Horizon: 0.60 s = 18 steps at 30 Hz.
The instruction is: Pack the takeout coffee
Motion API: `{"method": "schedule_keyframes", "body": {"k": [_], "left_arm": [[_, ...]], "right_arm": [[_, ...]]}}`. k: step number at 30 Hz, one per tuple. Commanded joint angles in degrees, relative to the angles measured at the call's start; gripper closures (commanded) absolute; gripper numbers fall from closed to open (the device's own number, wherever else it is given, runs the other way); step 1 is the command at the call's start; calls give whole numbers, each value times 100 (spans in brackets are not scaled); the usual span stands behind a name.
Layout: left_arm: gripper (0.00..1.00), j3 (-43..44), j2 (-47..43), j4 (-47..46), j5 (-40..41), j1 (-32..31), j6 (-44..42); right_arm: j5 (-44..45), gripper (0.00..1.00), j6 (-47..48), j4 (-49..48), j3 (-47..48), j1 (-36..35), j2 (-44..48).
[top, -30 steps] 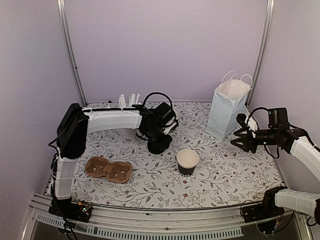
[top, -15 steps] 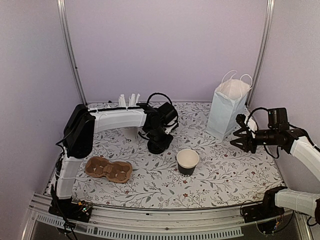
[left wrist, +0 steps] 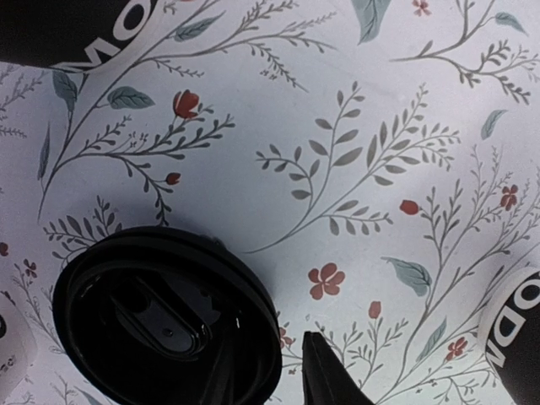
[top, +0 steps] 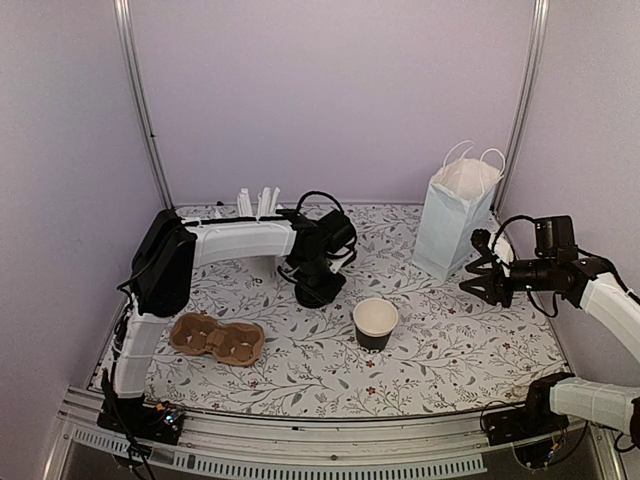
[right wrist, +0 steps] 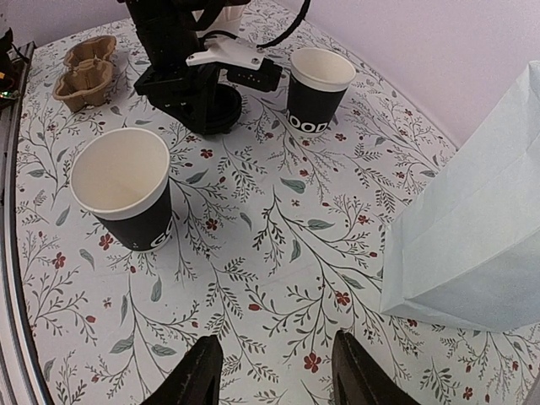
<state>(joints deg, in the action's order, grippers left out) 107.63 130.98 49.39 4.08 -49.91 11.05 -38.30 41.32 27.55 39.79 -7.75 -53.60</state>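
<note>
Currently one takeout coffee cup (top: 375,322) stands upright and open near the middle of the table (top: 450,360), well in from the near edge, with bare cloth on all sides. The second cup (right wrist: 319,89) stands farther back, just behind the left end effector (top: 320,288). That end effector is low over the flat black lid (left wrist: 160,321), fingers parted astride its right rim; the outer finger (left wrist: 325,375) is just clear of the edge. The right end effector (right wrist: 278,375) hangs spread and empty above the table, near the right edge. The pale blue bag (top: 452,220) stands upright at far right, mouth open. The brown cup carrier (top: 217,338) lies near the left-near corner, well apart from both cups.
</note>
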Motion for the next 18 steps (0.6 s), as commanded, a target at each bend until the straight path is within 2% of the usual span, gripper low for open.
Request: {"method": "schedule_keyframes", "body": {"k": [1, 18], "left_arm": [[71, 93, 60, 106, -95, 69, 25], [91, -57, -73, 137, -146, 69, 34]], "right_arm": [[-27, 53, 43, -22, -55, -38, 55], [7, 53, 68, -23, -77, -34, 51]]}}
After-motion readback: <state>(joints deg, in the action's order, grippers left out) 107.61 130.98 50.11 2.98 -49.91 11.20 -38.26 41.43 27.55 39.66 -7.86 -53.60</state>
